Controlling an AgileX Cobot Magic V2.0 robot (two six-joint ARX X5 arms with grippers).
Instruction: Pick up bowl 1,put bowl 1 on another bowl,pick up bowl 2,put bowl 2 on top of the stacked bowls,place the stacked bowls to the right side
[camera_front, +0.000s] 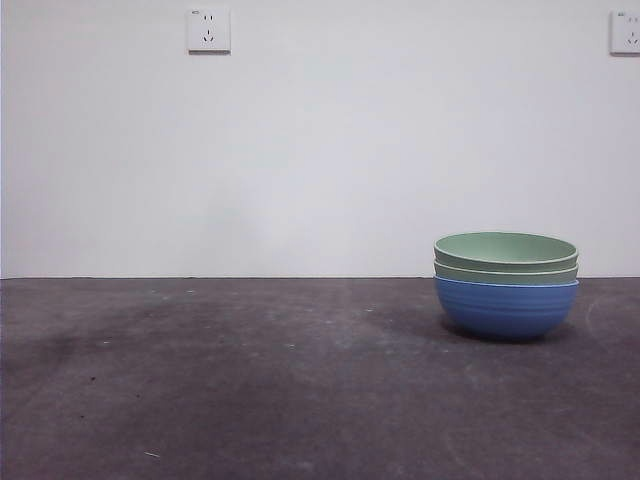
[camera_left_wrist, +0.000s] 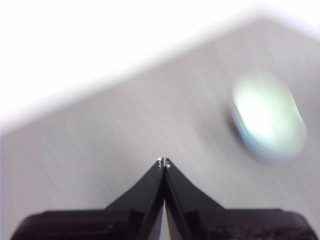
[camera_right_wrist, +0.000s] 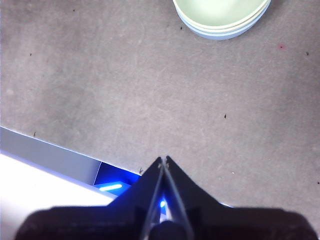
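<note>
Front view: the stacked bowls (camera_front: 506, 285) sit at right of frame on the dark table (camera_front: 250, 380); blue bowl (camera_front: 505, 308) at bottom, two pale green bowls (camera_front: 505, 257) nested inside it. No arm shows here. Two wall sockets (camera_front: 208, 30) at upper left and upper right.

Wrist views only: both grippers. Left gripper (camera_left_wrist: 163, 162), jaws pressed together, holding nothing; stack blurred at right of its frame. Right gripper (camera_right_wrist: 163, 160), jaws closed, empty, well apart from the stack at its frame's upper edge.
</note>
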